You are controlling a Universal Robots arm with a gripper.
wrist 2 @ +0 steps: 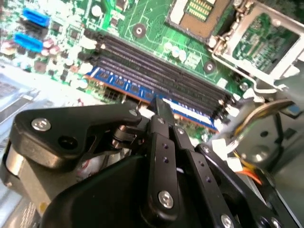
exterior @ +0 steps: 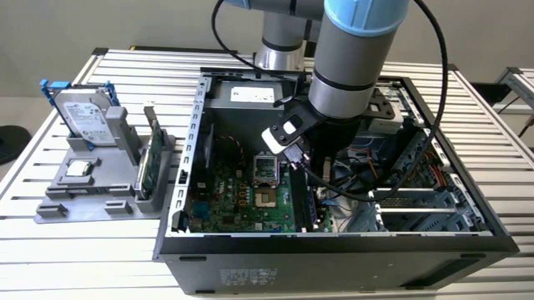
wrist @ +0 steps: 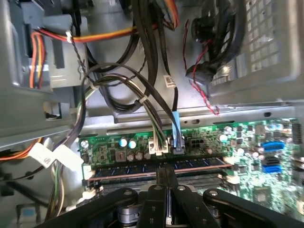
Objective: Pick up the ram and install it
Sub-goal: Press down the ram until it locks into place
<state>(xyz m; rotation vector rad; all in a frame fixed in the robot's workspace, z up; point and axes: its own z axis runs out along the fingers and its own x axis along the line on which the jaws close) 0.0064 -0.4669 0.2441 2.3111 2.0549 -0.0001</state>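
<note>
Ram (wrist 2: 142, 90), in the second wrist view, is a blue-labelled stick lying along the outermost of the black memory slots (wrist 2: 161, 71) on the green motherboard (wrist 2: 156, 35), next to the empty slots beside it. The gripper (wrist 2: 161, 108) has its black fingers drawn together with the tips right at the stick's upper edge; whether they pinch it or only press on it cannot be told. The open processor socket (wrist 2: 202, 12) lies beyond the slots.

In the first wrist view the ram (wrist: 156, 167) runs across the slot row with the gripper (wrist: 165, 173) meeting it near its middle. Bundled cables (wrist: 142, 90) hang behind the board inside the case.

In the exterior view the arm (exterior: 346, 69) reaches down into the open computer case (exterior: 334, 250) standing on the slatted table (exterior: 84, 250), with the gripper (exterior: 316, 187) low over the motherboard's slot area. On the exterior view's left a grey holder (exterior: 92, 194) carries a hard drive (exterior: 84, 119) in a blue frame, a small square processor chip (exterior: 79, 167) and a green expansion card standing on edge.
</note>
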